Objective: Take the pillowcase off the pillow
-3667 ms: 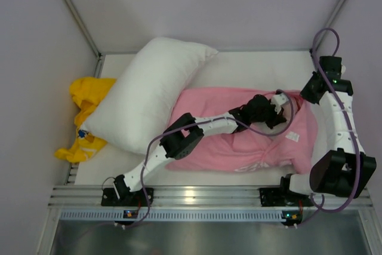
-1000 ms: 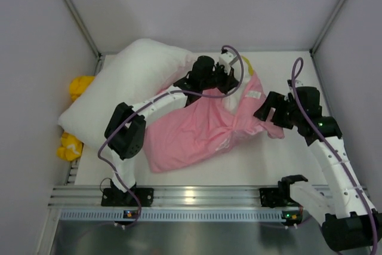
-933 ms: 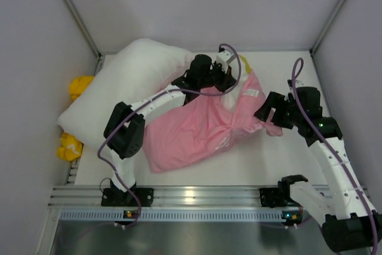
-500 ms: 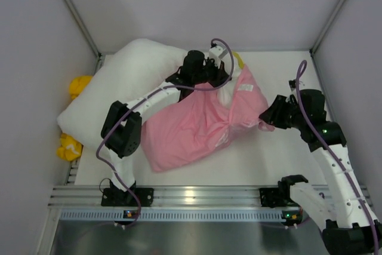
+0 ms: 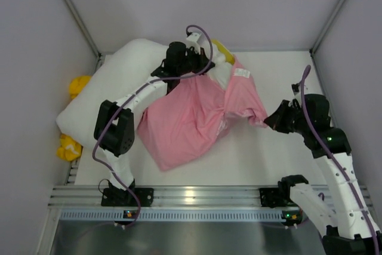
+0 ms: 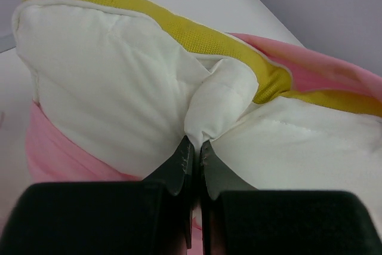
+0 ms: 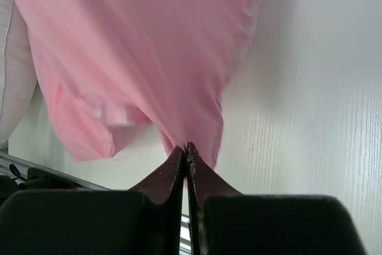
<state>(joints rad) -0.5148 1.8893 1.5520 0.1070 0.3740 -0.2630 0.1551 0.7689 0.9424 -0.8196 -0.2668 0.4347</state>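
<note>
From above, you see only the yellow-banded end of the pillow (image 5: 218,53); the rest lies buried inside the pink pillowcase (image 5: 191,117). Its small white label (image 5: 241,73) is too small to read. At far left, the plain white pillow (image 5: 107,100) covers most of the yellow cloth (image 5: 76,86). Your right tool (image 7: 187,149) pinches a pink fold that runs off the wrist picture's top edge. Your right arm (image 5: 334,165) is cut off at the bottom edge.
</note>
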